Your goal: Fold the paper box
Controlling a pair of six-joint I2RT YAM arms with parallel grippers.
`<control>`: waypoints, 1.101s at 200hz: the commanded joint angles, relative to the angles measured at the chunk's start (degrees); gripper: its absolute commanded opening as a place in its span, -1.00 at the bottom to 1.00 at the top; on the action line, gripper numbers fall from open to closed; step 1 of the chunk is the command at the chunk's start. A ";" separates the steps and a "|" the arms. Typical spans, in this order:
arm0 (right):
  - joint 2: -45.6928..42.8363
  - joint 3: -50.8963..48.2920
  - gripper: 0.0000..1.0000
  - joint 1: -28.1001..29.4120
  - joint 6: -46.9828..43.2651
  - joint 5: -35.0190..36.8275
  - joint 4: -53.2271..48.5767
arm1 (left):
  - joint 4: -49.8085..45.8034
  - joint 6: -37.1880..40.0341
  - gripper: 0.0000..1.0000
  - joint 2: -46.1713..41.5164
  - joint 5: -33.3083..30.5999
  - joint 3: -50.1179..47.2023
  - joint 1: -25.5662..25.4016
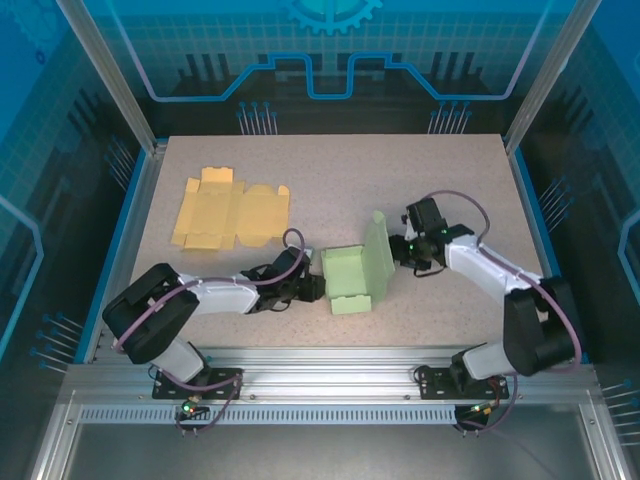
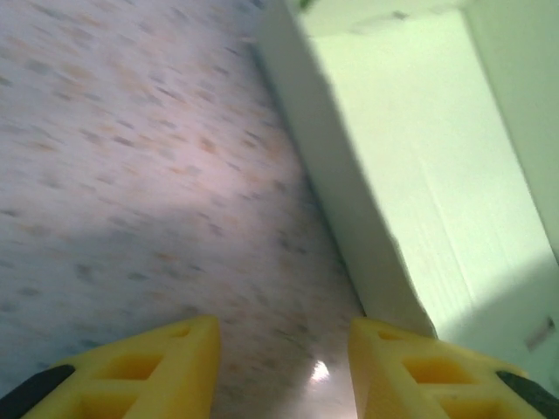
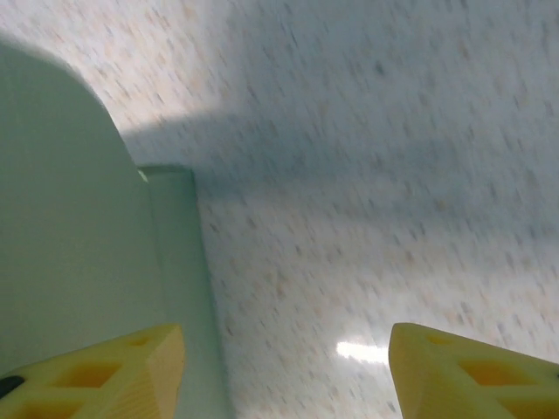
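The green paper box (image 1: 348, 282) sits mid-width by the worktop's (image 1: 450, 170) near edge, with its lid (image 1: 378, 245) upright. The left tool (image 2: 284, 327), half spread and empty, is beside its left wall. The right tool (image 3: 286, 333) gapes wide at the lid. A flat yellow blank (image 1: 228, 210) lies well apart, toward the far-left corner.

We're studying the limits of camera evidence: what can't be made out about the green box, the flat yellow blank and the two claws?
Top view: left claw tips near the green paper box, hidden under its own wrist; contact unclear.
Left wrist view: box wall blurred, fingers cut off by the bottom edge.
Right wrist view: upright lid cut off by the left edge; touch with right claw unclear.
Top view: creases on the yellow blank too small.
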 commanded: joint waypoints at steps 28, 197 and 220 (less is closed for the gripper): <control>11.06 16.49 0.26 -5.57 -6.94 -2.74 -4.19 | 7.81 -6.06 -0.13 -0.72 0.58 -0.78 -5.28; -39.76 -11.51 1.00 -13.72 1.01 7.16 -22.97 | -21.05 41.56 0.33 13.05 -6.36 30.41 1.79; -44.64 -11.88 1.00 -13.55 1.20 7.18 -25.11 | -22.17 42.64 0.28 16.82 -6.65 33.26 1.78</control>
